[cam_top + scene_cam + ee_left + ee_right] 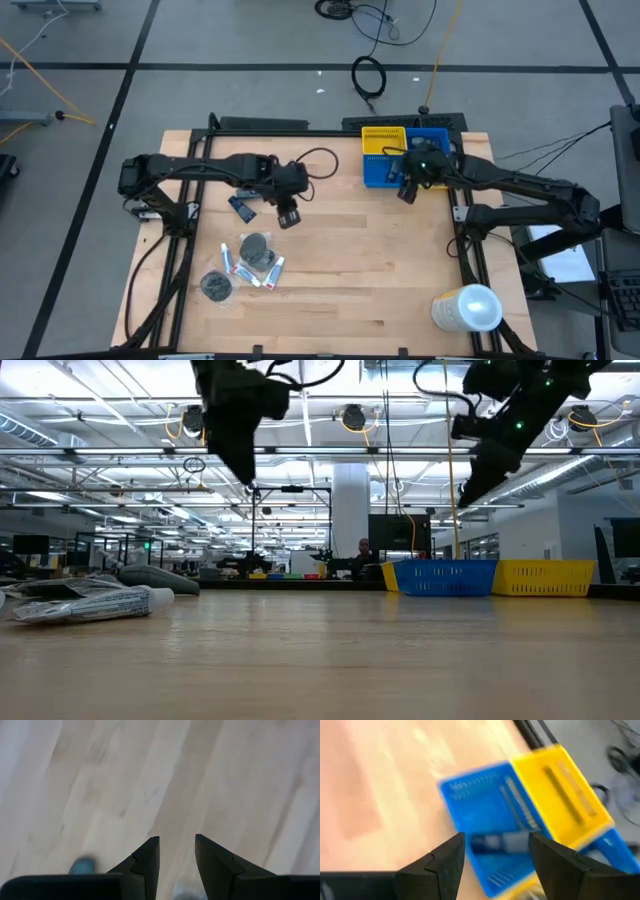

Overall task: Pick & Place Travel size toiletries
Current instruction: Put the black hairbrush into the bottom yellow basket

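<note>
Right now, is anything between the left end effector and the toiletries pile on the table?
Nothing visible. The left end effector hangs open and empty over bare wood, and the toiletries lie just beyond it, nearer the table's front edge, with only clear tabletop between.

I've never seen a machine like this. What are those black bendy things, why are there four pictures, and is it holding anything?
Those are two robot arms at a wooden table. One picture looks down from above, one looks across the tabletop, and two come from little cameras on the arms' wrists. The left gripper hangs open over bare wood, holding nothing. The right gripper is open above the blue bin, next to a yellow bin; something small lies in the blue one. A pile of small toiletries waits on the table: white tubes, a round tin and a small bottle. A big white cylinder lies at a corner.
</note>
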Controlling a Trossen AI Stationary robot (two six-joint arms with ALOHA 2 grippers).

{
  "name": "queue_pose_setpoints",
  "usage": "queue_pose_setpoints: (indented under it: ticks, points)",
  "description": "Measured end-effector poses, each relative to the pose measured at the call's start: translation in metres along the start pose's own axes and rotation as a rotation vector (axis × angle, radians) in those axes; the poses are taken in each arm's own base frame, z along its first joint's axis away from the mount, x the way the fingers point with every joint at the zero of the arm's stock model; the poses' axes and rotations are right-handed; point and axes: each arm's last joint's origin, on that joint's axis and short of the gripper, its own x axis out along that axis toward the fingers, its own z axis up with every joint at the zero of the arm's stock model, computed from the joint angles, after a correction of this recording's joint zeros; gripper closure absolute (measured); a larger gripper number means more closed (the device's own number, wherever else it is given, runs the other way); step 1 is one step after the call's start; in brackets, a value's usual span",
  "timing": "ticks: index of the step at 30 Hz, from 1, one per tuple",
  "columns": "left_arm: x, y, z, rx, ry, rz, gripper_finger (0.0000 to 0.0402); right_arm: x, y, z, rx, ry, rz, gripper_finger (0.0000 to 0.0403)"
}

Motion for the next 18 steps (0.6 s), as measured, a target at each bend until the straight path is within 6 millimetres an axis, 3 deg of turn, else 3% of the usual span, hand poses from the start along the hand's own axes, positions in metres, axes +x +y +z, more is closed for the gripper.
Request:
queue_pose_setpoints:
  ticks: [11, 18]
  points:
    - [0.021, -0.011, -0.042, -0.042, 0.237, 0.134, 0.0277, -0.012, 0.042, 0.010, -0.096, -0.133, 0.150, 0.0192]
    - [0.029, -0.024, -0.063, -0.133, 0.299, 0.078, 0.0277, -0.018, 0.056, 0.014, -0.136, -0.195, 0.204, 0.0193]
